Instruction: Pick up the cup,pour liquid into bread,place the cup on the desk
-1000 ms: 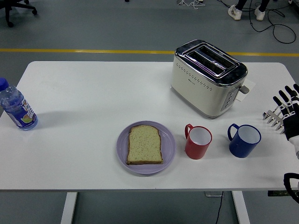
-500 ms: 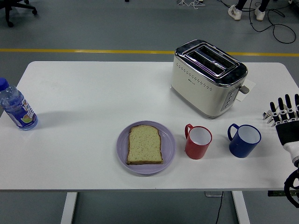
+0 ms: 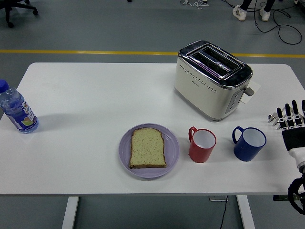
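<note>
A slice of bread (image 3: 148,148) is laid on a plate (image 3: 125,151) near the table's (image 3: 95,95) front edge, with two cups (image 3: 202,145) (image 3: 249,143) to its right, a toaster (image 3: 212,78) behind them, and a bottle (image 3: 17,109) at the far left.

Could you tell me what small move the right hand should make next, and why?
Probably slide the right hand leftward toward the blue cup. The hand hovers open at the table's right edge, holding nothing, and the blue cup is the nearest one, standing upright beside the red cup. The bread on the plate waits further left.
</note>
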Controlling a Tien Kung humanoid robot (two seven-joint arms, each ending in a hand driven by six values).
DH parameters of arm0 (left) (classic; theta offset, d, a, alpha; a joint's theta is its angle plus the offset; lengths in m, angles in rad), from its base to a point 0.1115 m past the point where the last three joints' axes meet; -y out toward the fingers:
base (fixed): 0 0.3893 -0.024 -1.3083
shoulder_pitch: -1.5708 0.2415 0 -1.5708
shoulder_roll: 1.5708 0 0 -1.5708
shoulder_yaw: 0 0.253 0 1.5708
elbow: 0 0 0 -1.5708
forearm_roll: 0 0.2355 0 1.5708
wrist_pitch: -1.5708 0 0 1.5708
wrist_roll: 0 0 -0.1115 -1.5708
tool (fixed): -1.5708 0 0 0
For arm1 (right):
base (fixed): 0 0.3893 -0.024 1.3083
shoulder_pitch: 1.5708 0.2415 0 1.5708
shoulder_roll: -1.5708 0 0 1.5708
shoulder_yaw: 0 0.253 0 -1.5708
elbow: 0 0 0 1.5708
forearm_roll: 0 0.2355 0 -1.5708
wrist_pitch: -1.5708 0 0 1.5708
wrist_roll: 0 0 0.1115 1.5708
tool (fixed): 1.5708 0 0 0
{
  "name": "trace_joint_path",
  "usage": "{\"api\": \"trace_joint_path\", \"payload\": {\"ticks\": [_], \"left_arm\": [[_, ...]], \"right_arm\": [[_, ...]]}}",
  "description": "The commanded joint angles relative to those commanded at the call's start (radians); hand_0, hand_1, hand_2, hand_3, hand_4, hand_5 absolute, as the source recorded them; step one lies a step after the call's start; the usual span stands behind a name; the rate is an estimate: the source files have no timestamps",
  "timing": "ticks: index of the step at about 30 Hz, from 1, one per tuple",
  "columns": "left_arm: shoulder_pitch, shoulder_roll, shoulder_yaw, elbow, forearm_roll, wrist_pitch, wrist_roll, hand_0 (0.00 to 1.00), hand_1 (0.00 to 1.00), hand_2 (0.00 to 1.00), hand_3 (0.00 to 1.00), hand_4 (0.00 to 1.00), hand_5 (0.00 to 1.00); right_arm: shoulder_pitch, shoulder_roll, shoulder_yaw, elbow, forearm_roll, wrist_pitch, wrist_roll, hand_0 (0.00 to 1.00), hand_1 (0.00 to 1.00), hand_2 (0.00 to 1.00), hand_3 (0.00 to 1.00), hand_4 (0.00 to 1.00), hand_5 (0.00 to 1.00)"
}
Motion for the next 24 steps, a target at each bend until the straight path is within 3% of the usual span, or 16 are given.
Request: {"api": "trace_joint_path", "payload": {"ticks": [20,24], "left_arm": [[0.009,-0.003,0.017,0.000,-0.009,-0.001,0.000,0.639,0.648,0.662,0.563,0.329,0.839],[0.008,-0.002,0.016,0.001,-0.007,0.000,0.000,0.639,0.649,0.662,0.563,0.330,0.839]], "right_arm": [[-0.008,0.003,0.000,-0.012,0.004,0.007,-0.014,0.633,0.566,0.626,0.605,0.552,0.169],[-0.009,0.005,0.005,-0.023,-0.002,0.041,-0.027,0.632,0.566,0.625,0.604,0.545,0.160]]}}
